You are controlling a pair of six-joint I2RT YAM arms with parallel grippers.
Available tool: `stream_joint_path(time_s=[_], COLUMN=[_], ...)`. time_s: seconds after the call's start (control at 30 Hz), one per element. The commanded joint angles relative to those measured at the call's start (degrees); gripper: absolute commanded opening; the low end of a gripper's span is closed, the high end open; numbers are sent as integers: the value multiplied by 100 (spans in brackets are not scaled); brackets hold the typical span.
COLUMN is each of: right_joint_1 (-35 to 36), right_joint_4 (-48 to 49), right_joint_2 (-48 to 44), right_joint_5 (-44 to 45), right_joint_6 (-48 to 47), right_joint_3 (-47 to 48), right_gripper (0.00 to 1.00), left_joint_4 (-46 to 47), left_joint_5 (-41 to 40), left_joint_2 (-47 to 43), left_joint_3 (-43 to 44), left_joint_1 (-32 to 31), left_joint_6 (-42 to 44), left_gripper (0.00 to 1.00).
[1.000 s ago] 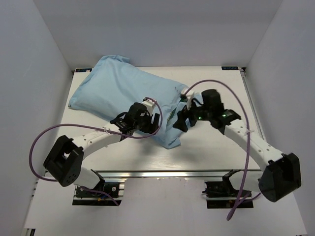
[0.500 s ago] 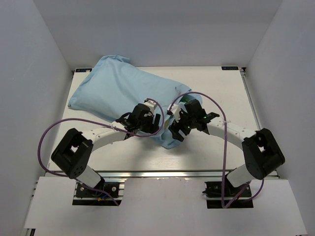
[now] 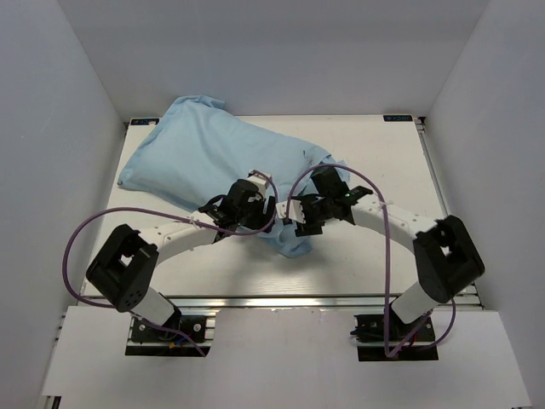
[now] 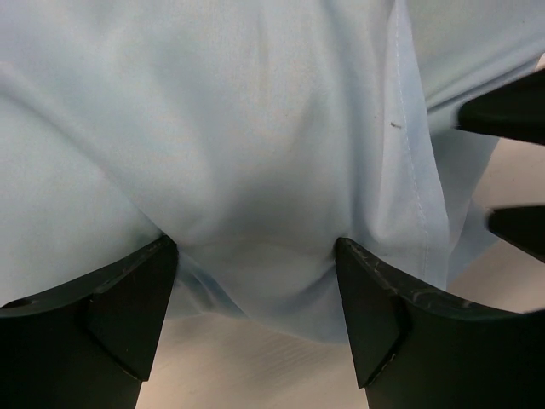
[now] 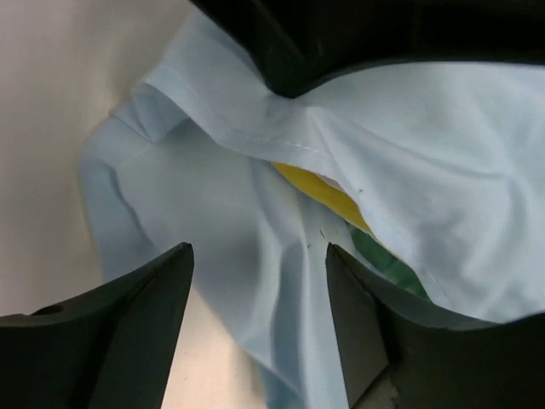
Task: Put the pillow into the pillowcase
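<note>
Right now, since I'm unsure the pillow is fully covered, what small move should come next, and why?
Probably close the right jaws on the loose pillowcase fabric they straddle and pull it over the opening: the pillow's yellow band peeks out there, and those jaws stand open.

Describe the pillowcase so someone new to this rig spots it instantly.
On the white table, a big bulging light-blue fabric sack, the pillowcase, lies slantwise from the far-left corner to the middle, its near end beneath the left end effector and the right end effector. It is the only soft blue thing among black-and-white arms and purple cables.
</note>
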Motion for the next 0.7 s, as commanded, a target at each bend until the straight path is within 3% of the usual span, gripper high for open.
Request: stream_joint_path(time_s=[0.0, 0.43, 0.67], right_joint_1=[-2, -2, -142], right_joint_4=[-269, 698, 321], right_joint_2=[455, 1528, 1441], right_joint_5=[431, 1502, 1284], right_joint_6=[-696, -344, -414], right_joint_3=[349, 684, 482], right_gripper=[68, 58, 33], left_joint_4=[3, -59, -7], left_joint_5=[-96, -192, -245], left_joint_2=[-319, -530, -566], left_joint_3=[-78, -192, -263], left_joint_1=[15, 24, 68], left_joint_6=[-53, -53, -53], left_gripper=[85, 85, 85])
